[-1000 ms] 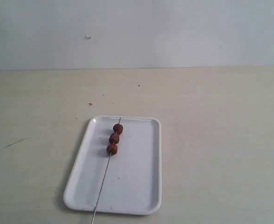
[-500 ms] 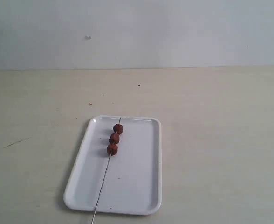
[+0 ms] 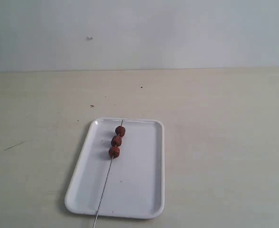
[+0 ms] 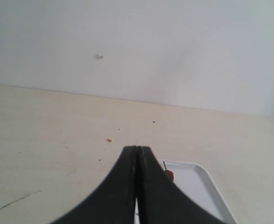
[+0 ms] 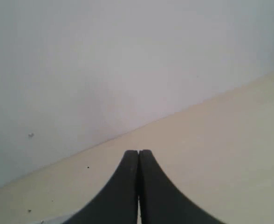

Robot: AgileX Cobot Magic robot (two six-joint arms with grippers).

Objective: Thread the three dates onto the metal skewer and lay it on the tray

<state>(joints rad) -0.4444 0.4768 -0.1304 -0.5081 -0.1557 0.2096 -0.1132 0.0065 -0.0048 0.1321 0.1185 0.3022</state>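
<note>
Three dark red dates (image 3: 116, 141) sit in a row on the thin metal skewer (image 3: 105, 185), which lies lengthwise on the white tray (image 3: 139, 190); its near end sticks out past the tray's front rim. Neither arm shows in the exterior view. In the left wrist view my left gripper (image 4: 137, 148) is shut with nothing in it, back from the tray (image 4: 202, 182), and one date (image 4: 169, 175) and the skewer tip (image 4: 164, 164) peek out beside it. My right gripper (image 5: 138, 152) is shut and empty, facing the bare table and wall.
The tray rests on a pale beige table (image 3: 225, 118) backed by a white wall (image 3: 177, 33). A few small dark specks (image 3: 141, 86) and a faint scratch (image 3: 16, 145) mark the tabletop.
</note>
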